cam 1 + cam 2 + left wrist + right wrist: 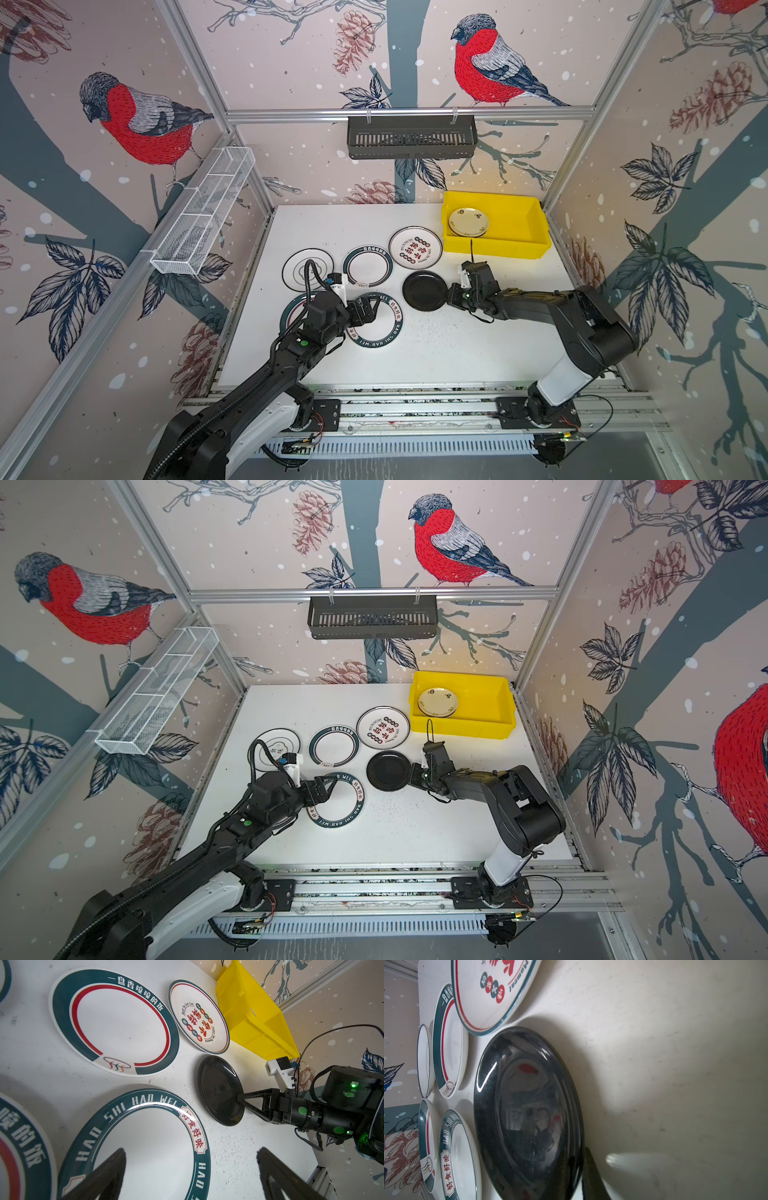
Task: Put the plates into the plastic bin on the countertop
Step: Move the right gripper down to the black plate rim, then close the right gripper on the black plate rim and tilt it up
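The black plate lies flat on the countertop. My right gripper is shut on its near rim. A cream plate sits in the yellow plastic bin at the back right. The left gripper hangs open, straddling the rim of the green HAO SHI plate. On the counter also lie a red-character plate, a green-rimmed plate, and a thin-rimmed white plate. My left arm partly hides another green-rimmed one.
A black slotted basket hangs on the back rail. A white wire mesh tray hangs on the left rail. Aluminium rails run along the front edge, where both arm bases stand.
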`<state>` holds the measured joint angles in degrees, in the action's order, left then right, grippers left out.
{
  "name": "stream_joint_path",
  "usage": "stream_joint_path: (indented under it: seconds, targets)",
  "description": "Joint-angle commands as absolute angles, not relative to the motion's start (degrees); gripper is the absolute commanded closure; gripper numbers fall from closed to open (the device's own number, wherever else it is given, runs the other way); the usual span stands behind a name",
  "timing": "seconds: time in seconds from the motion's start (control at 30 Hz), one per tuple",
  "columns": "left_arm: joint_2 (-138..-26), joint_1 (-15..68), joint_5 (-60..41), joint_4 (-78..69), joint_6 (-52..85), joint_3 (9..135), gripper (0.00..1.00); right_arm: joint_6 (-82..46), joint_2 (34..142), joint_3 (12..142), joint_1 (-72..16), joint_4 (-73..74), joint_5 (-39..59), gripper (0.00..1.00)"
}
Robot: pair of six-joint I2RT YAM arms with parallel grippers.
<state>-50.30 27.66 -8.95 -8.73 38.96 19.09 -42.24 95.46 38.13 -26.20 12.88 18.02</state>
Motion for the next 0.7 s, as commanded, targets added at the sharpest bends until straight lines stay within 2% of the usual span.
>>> stream_joint_path:
  seconds: [0.0,0.33,0.67]
  targets:
    - [-49.9,27.5,-8.4,-10.2,39.3,18.8,0.03,-43.2,96.1,38.2,-26.4,12.2,17.5,0.86]
    - [-49.0,27.6,-8.0,-10.7,39.9,17.8,0.03,-44.4,95.2,38.6,-26.4,12.7,19.2,0.95]
    - [-50.0,27.5,-8.0,-12.4,39.9,17.9,0.03,-46.2,88.7,38.2,-24.7,11.9,21.8,0.97]
